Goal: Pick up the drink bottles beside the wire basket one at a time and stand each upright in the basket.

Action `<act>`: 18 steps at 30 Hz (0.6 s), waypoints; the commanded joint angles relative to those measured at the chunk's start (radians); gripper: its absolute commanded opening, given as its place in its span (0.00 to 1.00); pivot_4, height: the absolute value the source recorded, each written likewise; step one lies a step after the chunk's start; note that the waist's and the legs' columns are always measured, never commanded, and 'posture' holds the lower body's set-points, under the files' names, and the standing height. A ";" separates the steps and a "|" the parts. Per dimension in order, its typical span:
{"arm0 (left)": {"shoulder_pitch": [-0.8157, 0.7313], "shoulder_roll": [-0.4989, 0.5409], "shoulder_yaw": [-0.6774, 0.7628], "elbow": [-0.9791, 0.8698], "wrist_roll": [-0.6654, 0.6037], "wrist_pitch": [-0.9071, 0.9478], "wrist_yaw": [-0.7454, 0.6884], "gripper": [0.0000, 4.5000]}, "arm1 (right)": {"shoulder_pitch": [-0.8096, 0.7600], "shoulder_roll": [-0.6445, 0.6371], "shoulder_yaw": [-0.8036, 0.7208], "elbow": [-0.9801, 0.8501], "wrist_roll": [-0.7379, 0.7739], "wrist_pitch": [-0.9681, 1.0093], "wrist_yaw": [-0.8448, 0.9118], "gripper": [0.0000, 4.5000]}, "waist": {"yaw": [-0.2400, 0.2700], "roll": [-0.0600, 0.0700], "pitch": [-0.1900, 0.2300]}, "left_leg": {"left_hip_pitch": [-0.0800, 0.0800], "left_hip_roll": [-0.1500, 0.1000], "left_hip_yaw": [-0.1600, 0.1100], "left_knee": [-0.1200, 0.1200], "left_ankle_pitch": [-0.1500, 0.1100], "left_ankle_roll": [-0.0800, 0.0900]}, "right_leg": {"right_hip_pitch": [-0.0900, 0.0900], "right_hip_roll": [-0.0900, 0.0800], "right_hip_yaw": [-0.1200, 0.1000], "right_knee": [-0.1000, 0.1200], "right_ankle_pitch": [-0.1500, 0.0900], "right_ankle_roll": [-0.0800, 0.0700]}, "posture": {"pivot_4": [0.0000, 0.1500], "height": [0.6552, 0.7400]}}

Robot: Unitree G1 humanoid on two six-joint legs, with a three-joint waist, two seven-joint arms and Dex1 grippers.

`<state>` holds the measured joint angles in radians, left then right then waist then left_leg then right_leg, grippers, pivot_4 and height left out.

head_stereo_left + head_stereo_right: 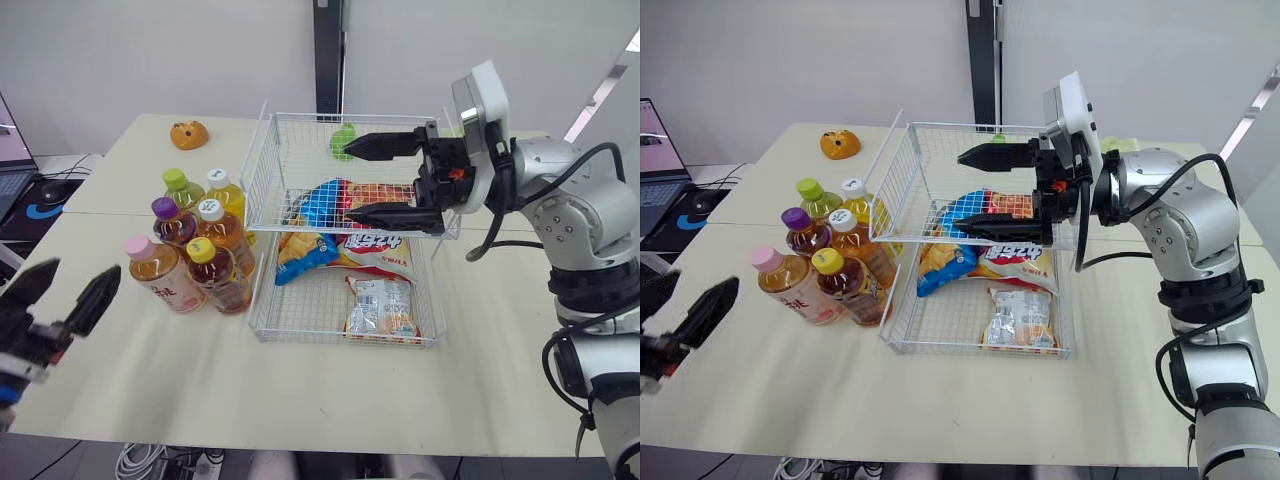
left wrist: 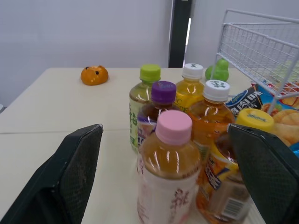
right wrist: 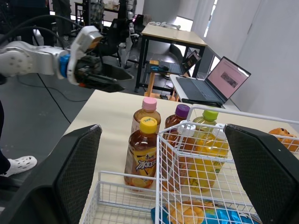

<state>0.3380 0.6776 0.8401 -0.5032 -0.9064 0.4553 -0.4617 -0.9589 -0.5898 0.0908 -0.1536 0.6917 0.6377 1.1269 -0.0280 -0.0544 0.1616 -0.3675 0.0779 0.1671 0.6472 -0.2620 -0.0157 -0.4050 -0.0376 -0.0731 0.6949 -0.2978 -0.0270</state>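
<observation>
The left gripper (image 1: pixel 75 282) hovers low over the near surface (image 1: pixel 200 390), jaws wide, short of the six bottles (image 1: pixel 195 240). They stand upright, caps up, clustered just beside the left side of the wire basket (image 1: pixel 340 338): amber and yellow drinks with pink, yellow, purple, green and white caps. Snack bags (image 1: pixel 375 245) lie in the basket; the right gripper (image 1: pixel 352 180), jaws wide, hangs above them.

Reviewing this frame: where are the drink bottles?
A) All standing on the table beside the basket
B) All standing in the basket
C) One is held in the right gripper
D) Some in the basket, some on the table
A: the six bottles stand clustered on the table at the left side of the basket, which holds snack bags; the left gripper and right gripper are open and empty.
</observation>
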 commanded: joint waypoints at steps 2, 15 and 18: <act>-0.123 0.056 -0.101 0.105 0.081 -0.006 -0.021 0.99 | 0.012 -0.034 -0.066 -0.082 0.032 0.039 -0.033 1.00 | -0.001 0.000 0.000 | 0.000 0.000 0.000 0.000 0.000 0.000 | 0.000 0.000 0.000 -0.001 0.000 0.000 | 1.00 1.00; -0.303 0.068 -0.296 0.241 0.251 -0.036 -0.113 0.99 | 0.043 -0.081 -0.133 -0.183 0.071 0.125 -0.126 1.00 | -0.004 0.000 0.000 | -0.003 0.001 0.001 -0.002 0.002 -0.005 | -0.001 0.000 0.000 -0.006 0.000 0.000 | 1.00 1.00; -0.303 0.058 -0.306 0.246 0.269 -0.044 -0.136 0.99 | 0.047 -0.087 -0.141 -0.194 0.075 0.133 -0.133 1.00 | -0.004 0.000 0.000 | -0.003 0.001 0.001 -0.002 0.002 -0.005 | -0.001 0.000 -0.001 -0.006 0.000 0.000 | 1.00 1.00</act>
<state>0.0441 0.7322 0.5326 -0.2502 -0.6477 0.4345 -0.5835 -0.9099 -0.6620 -0.0135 -0.3150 0.7487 0.7740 1.0012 -0.0316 -0.0541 0.1619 -0.3710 0.0787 0.1680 0.6452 -0.2602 -0.0204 -0.4065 -0.0376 -0.0741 0.6885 -0.2977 -0.0269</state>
